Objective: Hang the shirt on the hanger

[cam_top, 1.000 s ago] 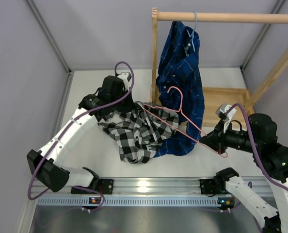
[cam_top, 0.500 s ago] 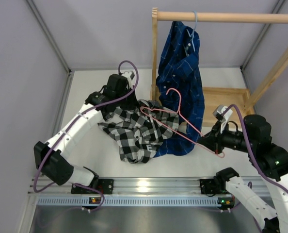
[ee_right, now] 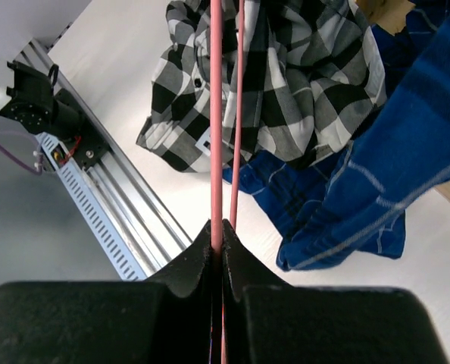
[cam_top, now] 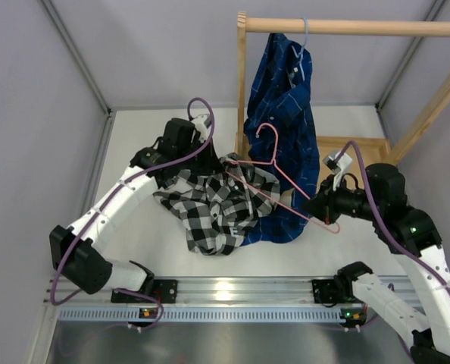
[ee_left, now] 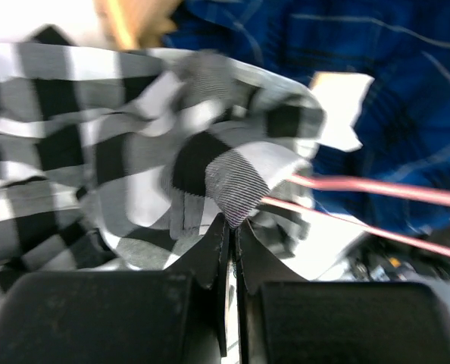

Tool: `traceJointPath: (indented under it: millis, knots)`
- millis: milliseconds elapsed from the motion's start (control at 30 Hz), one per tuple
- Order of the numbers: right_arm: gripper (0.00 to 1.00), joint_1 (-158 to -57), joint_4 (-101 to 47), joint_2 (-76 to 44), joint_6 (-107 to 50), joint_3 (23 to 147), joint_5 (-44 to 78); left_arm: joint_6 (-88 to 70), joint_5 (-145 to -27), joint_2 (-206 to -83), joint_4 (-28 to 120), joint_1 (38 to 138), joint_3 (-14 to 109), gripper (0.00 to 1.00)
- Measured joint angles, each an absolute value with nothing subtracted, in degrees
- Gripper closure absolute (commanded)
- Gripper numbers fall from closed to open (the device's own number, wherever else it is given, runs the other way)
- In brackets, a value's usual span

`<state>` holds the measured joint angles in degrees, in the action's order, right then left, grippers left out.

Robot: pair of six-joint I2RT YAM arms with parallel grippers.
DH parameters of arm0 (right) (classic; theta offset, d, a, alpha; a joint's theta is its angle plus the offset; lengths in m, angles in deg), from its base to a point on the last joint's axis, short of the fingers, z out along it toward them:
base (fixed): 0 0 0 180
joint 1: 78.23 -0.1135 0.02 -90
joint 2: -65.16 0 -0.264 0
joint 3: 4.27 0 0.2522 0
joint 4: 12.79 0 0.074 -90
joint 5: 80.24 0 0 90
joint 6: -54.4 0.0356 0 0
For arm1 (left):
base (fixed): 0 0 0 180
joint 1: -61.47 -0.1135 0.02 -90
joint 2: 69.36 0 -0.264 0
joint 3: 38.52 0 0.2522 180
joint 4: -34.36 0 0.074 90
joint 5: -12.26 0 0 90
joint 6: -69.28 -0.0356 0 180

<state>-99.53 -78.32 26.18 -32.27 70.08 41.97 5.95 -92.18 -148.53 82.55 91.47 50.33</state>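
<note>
Black-and-white shirt (cam_top: 208, 206) heaped on worktop (cam_top: 155, 254), left claw (ee_left: 230, 224) pinching its cloth, right claw (ee_right: 217, 227) clamped on pink hanger (ee_right: 216, 114)

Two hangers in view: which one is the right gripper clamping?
The thin pink wire hanger, pinched in the right gripper. The light blue hanger hangs on the wooden rail, carrying the dark blue plaid shirt.

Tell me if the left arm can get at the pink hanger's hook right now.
Probably not: the left gripper is shut on the shirt, though the hanger's hook stands close and unobstructed.
</note>
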Motion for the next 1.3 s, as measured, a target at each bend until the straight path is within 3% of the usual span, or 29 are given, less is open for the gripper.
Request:
traceJointPath:
  millis: [367,733,1067,1300]
  knots:
    - [1.00,-101.69,-69.31,17.96,-29.12,71.31,47.04,5.10,-101.91,-143.92,82.82,91.75,52.47,1.00]
    - [1.00,-103.13,-43.96,17.70,-21.12,59.90,58.58,-6.50,-113.01,-144.71,93.02,95.22,72.01,1.00]
    - [1.00,-107.39,-22.14,22.95,-13.12,52.75,52.35,-12.84,-106.50,-142.24,100.04,100.36,77.43,1.00]
    - [1.00,-113.36,-15.11,19.14,-11.51,45.10,47.10,-12.21,-88.20,-145.12,102.22,112.47,76.41,1.00]
